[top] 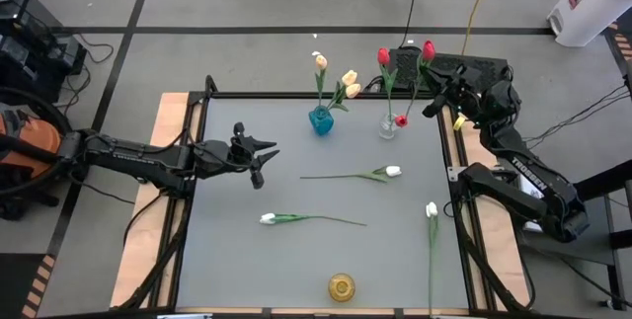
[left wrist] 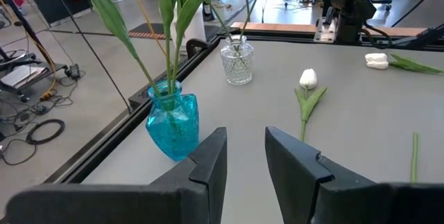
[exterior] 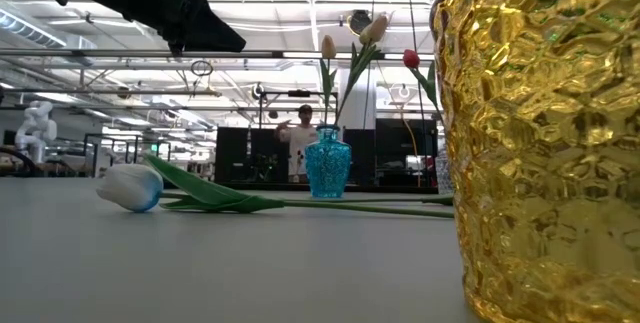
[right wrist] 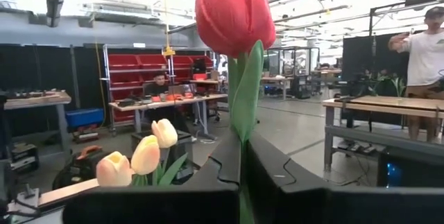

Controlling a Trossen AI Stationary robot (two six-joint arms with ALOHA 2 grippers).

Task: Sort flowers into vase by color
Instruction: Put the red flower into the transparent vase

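Note:
My right gripper [top: 432,102] is at the table's far right corner, shut on a red tulip [top: 428,50] beside the clear vase [top: 387,126]. That vase holds another red tulip [top: 383,56]. The blue vase [top: 321,119] holds three cream-yellow tulips [top: 350,78]. Three white tulips lie flat on the table [top: 393,171], [top: 268,218], [top: 432,209]. A gold vase [top: 341,286] stands near the front edge. My left gripper [top: 269,151] hovers open at mid-left, nothing between its fingers [left wrist: 208,161]. My right gripper pinches the red tulip's stem and leaf [right wrist: 242,141] between its two fingers, a little below the bud [right wrist: 232,9]. The bud stands upright above the fingers, lifted clear of the table. The fingers hide the lower stem.
The table has a raised dark rim [top: 296,95]. Open grey surface lies between the white tulips and the two far vases. In the low view the gold vase [exterior: 540,143] fills the right side. People stand in the room beyond the table.

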